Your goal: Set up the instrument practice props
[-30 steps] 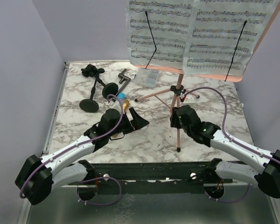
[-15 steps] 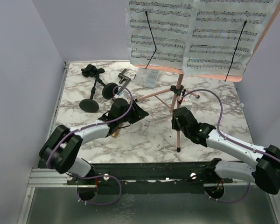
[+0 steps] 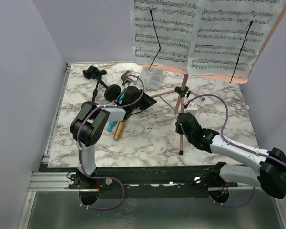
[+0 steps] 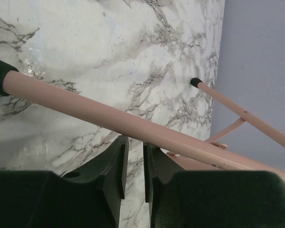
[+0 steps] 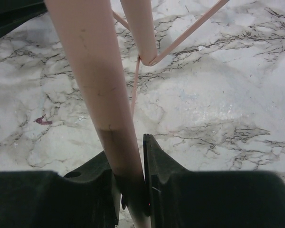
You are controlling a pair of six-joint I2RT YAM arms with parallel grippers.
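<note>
Marble tabletop (image 3: 148,138) carries the pink music rack (image 3: 271,33) upright, right of midway between its side edges. Right tool (image 5: 130,156) clenches the front tripod leg (image 5: 95,71); left tool (image 4: 133,142) sits narrowed against a side leg (image 4: 109,116) — whether it grips, I cannot tell. Move slowly, both together, lest it topple.

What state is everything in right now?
Rack, standing upright.
Pages, clipped on rack.
Microphones, lying on table.
Poles, lying flat.
Box, lid state unclear.
Left gripper, narrowly open, empty, tips at side leg.
Right gripper, shut on front leg.
</note>
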